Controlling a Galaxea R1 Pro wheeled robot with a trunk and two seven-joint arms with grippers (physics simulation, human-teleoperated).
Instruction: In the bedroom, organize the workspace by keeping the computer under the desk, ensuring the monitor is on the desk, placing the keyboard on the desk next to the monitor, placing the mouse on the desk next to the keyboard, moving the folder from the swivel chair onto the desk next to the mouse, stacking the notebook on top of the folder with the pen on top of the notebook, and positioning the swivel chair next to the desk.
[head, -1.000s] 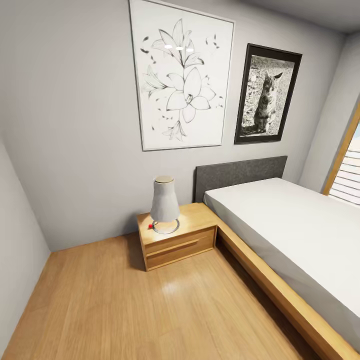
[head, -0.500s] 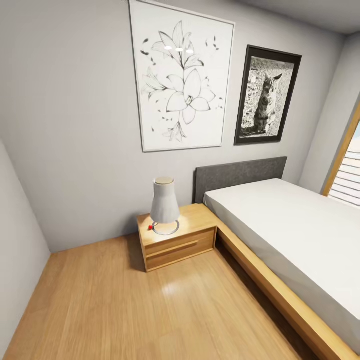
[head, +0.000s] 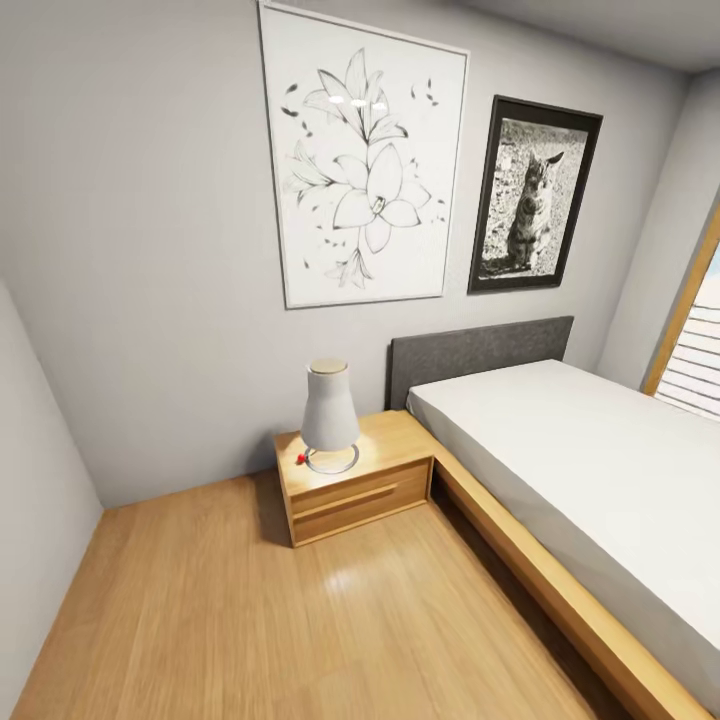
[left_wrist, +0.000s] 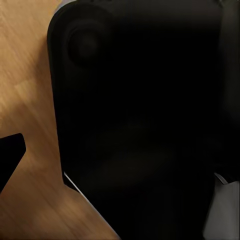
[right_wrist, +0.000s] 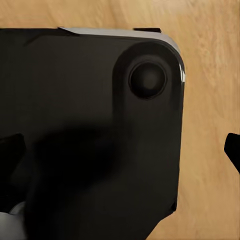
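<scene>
Grey bedroom wall with two pictures; a lamp stands on a nightstand touching the bed. Whether either gripper is clenched, I cannot tell.

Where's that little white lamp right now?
In the head view, the white lamp stands on the wooden nightstand, low and centre in the picture. The nightstand sits against the grey wall, touching the bed on its right, below the flower picture.

Left gripper one dark fingertip visible, right gripper two, both above robot's black base, state unclear
</scene>
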